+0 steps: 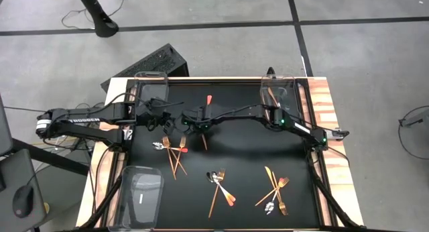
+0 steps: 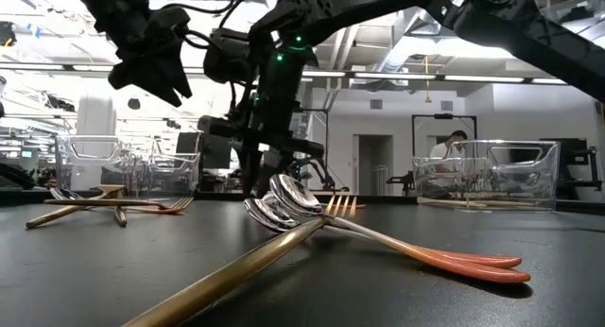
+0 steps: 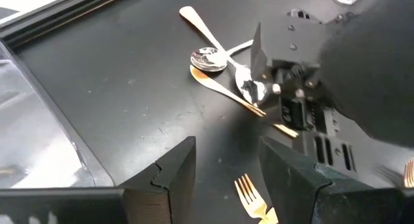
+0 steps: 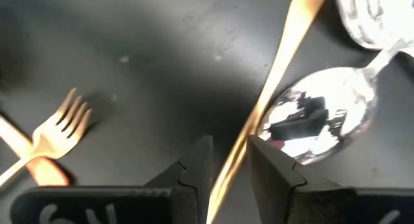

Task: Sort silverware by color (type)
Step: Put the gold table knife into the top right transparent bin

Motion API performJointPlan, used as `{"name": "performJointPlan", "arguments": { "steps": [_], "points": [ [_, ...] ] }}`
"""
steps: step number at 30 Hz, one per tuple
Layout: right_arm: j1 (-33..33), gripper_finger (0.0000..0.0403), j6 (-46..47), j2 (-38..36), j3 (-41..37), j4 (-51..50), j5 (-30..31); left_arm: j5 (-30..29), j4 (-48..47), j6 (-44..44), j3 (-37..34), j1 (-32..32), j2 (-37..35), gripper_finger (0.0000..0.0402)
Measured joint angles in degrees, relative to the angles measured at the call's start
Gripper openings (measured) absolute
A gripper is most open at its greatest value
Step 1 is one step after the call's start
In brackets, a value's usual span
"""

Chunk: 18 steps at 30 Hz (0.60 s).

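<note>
My right gripper (image 4: 229,153) is low over the black mat near the table's middle (image 1: 198,123). It is open by a narrow gap, with one finger on each side of a slim gold utensil (image 4: 284,49) that lies flat. A silver spoon bowl (image 4: 317,120) lies against that utensil and a gold fork (image 4: 61,130) lies apart. My left gripper (image 3: 226,166) is open and hovers just left of it (image 1: 165,123), above the mat. In the left wrist view two silver spoons (image 3: 207,59) cross each other beside the gold utensil (image 3: 220,88) under the right gripper (image 3: 284,94). My right gripper comes at the gold utensil's handle (image 4: 249,136) from above, with its fingers across the handle. One fingertip (image 4: 259,153) stands right at the handle's edge. I cannot tell whether it touches. The utensil lies on the mat.
More silverware lies in clusters on the mat: left of centre (image 1: 173,153), near centre (image 1: 220,184) and near right (image 1: 275,190). Clear bins stand at the far left (image 1: 151,81), the far right (image 1: 278,91) and the near left (image 1: 141,195). A person (image 2: 456,146) sits in the room beyond.
</note>
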Motion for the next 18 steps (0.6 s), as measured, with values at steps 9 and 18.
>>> {"name": "performJointPlan", "arguments": {
  "steps": [9, 18],
  "points": [
    [-0.2, 0.0118, 2.6, -0.2, -4.6, 3.4, -1.0, -2.2, 0.0, 2.4, 0.0, 0.0, 0.0, 0.0155],
    [0.1, 0.011, 1.5, -0.2, -5.3, 3.5, -2.0, -2.1, 0.0, 2.5, 0.0, 0.0, 0.0, 0.0155]
  ]
}}
